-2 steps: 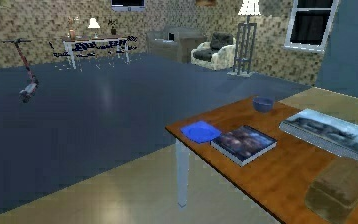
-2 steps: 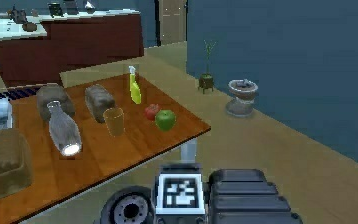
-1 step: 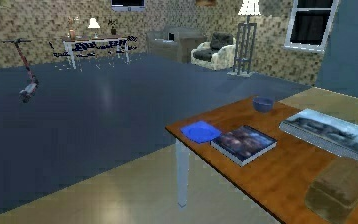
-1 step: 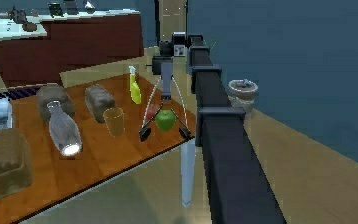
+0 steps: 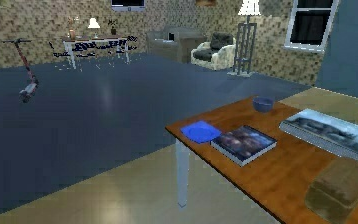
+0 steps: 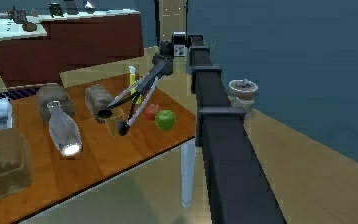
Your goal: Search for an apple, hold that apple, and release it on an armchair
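Across blue floor [image 5: 97, 110] from the wooden table [image 5: 285, 172] stands, seemingly, an armchair [image 5: 215, 50].

Blue pad [image 5: 200, 132]: lying at the table's [image 5: 287, 172] left corner.
Bowl [image 5: 263, 103]: sitting at the far edge.
Book [image 5: 244, 143]: lying beside the pad.

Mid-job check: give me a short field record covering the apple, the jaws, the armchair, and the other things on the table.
apple: green apple on the wooden table, near its edge, with a small red thing beside it
jaws: at the far end of the arm, slanting down over the table close to the apple; cannot tell whether they hold anything
armchair: pale armchair across the room, beside a floor lamp
clutter: grey bottle, brown loaf
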Robot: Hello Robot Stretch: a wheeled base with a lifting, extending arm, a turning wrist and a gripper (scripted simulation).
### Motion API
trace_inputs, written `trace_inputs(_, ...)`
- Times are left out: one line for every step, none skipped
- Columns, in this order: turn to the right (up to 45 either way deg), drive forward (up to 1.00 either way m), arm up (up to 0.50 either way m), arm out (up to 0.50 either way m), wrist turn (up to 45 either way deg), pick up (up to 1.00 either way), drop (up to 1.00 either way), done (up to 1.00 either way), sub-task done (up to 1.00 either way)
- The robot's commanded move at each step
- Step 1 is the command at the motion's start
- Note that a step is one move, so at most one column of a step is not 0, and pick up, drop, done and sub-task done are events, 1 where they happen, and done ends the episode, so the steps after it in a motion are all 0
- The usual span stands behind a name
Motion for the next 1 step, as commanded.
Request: trace_inputs(0.0,0.00,0.00,0.00,45.0,0.00,0.00,0.00,0.00)
